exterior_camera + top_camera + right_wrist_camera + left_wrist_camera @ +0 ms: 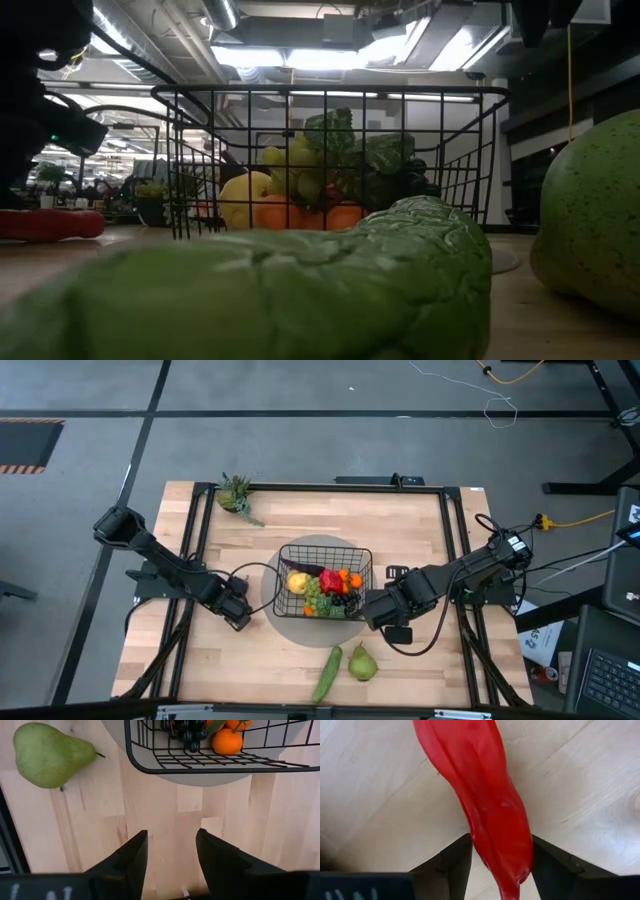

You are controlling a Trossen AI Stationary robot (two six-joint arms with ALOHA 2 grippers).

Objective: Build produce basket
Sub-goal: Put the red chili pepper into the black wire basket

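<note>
The black wire basket (pixel 325 547) stands on a grey round mat at the table's middle and holds a yellow fruit (pixel 297 582), a red pepper (pixel 330 580), oranges (pixel 350 578) and grapes (pixel 318 598). A green cucumber (pixel 327 673) and a green pear (pixel 362 664) lie on the table near its front edge. My left gripper (pixel 240 616), left of the basket, is shut on another red pepper (pixel 485 795). My right gripper (pixel 370 614) is open and empty at the basket's near right corner; the right wrist view (pixel 171 850) shows bare wood between its fingers. My left gripper pinches the red pepper between its two fingers near the pepper's narrow end (pixel 505 855), one finger (pixel 455 865) on each side. The fingers lie across the long pepper. In the low view the pepper (pixel 45 222) lies level, low at the table.
A small green plant (pixel 236 495) lies at the far left of the table. A black frame (pixel 450 530) runs along the table's sides. Bare wood lies between the basket and the pear, and at the near left.
</note>
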